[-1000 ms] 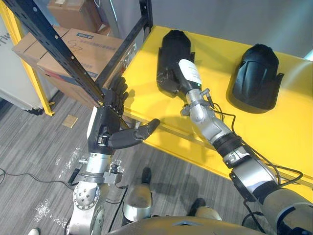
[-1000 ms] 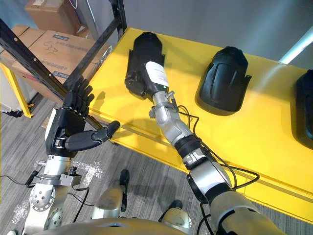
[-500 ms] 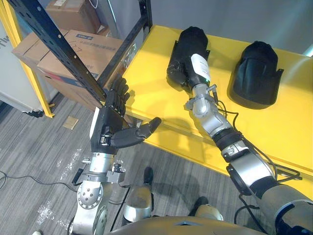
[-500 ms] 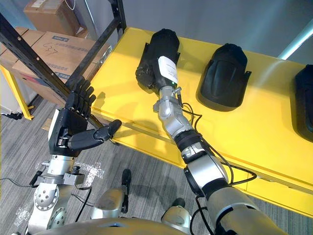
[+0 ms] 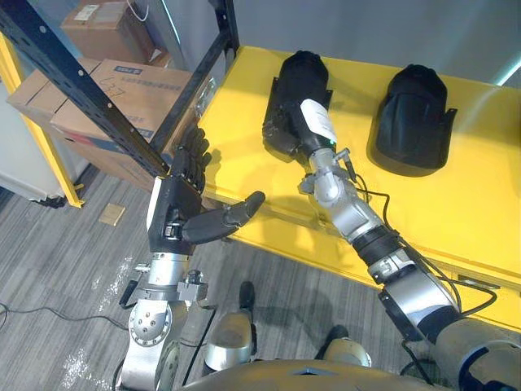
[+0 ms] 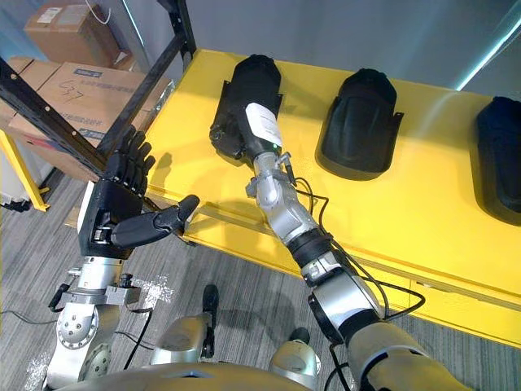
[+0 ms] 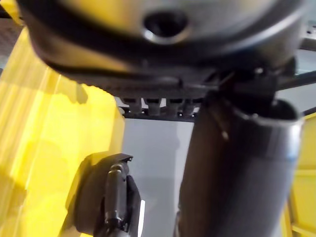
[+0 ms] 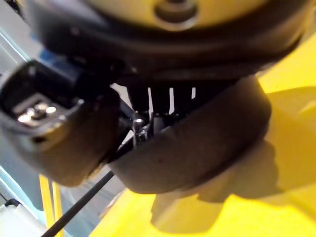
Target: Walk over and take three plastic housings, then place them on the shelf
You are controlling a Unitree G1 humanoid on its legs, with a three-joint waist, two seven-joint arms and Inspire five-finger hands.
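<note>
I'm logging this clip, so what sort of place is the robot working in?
Likely a warehouse or storeroom: a yellow shelf on black metal racking, cardboard boxes stacked beside it, and black plastic housings on the shelf.

From my remote seat I saw stacked cardboard boxes left of the rack, a smaller box sitting higher behind them. A black perforated strut slanted across in front of them. A yellow post stood on the grey plank floor, a cardboard scrap near it.
</note>
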